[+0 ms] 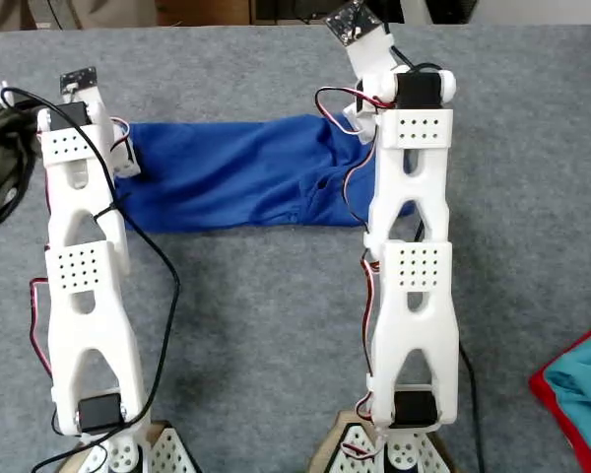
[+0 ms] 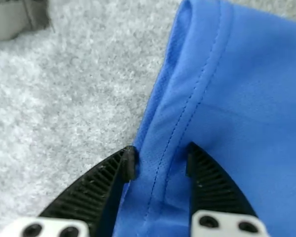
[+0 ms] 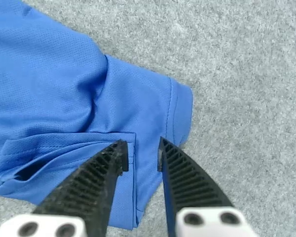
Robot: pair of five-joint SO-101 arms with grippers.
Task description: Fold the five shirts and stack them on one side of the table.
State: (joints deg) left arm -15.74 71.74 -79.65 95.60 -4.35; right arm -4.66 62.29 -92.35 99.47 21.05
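A: Grey counter (image 1: 276, 325), where's your blue shirt (image 1: 227, 172)?
B: Twelve o'clock, long axis nine-to-three. Your left fingers (image 2: 103, 182) straddle its nine-o'clock end, unclenched; right fingers (image 3: 96, 175) gape over the three-o'clock end.

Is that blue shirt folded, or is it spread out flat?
Partly folded. The blue shirt lies as a long narrow band on the table, and the right wrist view shows a hemmed layer doubled over it.

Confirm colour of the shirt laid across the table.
Solid blue shirt, no pattern; shows best in the high view.
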